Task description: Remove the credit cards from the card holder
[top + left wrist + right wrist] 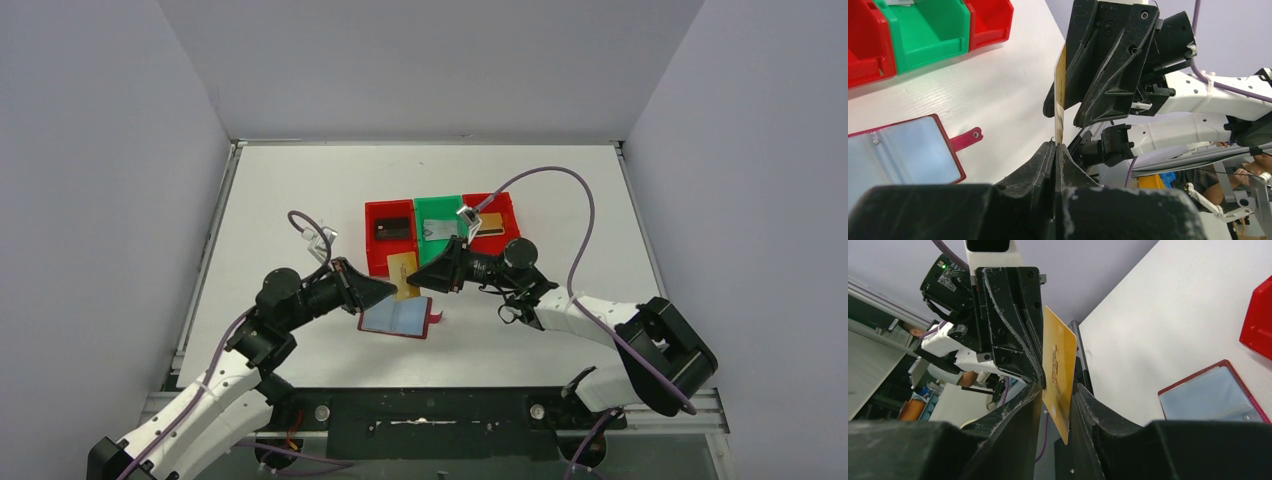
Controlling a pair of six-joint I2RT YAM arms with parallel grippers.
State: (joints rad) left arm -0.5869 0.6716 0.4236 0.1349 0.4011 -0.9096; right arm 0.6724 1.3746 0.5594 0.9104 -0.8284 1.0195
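A gold-yellow credit card (403,272) (1060,95) (1059,365) is held roughly flat in the air between the two arms. My left gripper (390,290) (1057,145) is shut on its near end. My right gripper (415,275) (1058,387) has come in from the other side, and the card's far end sits between its fingers. It leans on one finger, and a gap shows beside the other. The dark red card holder (395,318) (903,150) (1210,395) lies unfolded on the table below, pale blue sleeves up and snap tab pointing right.
Three small bins stand in a row behind the grippers: a red bin (370,240) with a dark card, a green bin (440,200) with a silvery card, and a red bin (510,205) with another card. Grey walls close in the white table.
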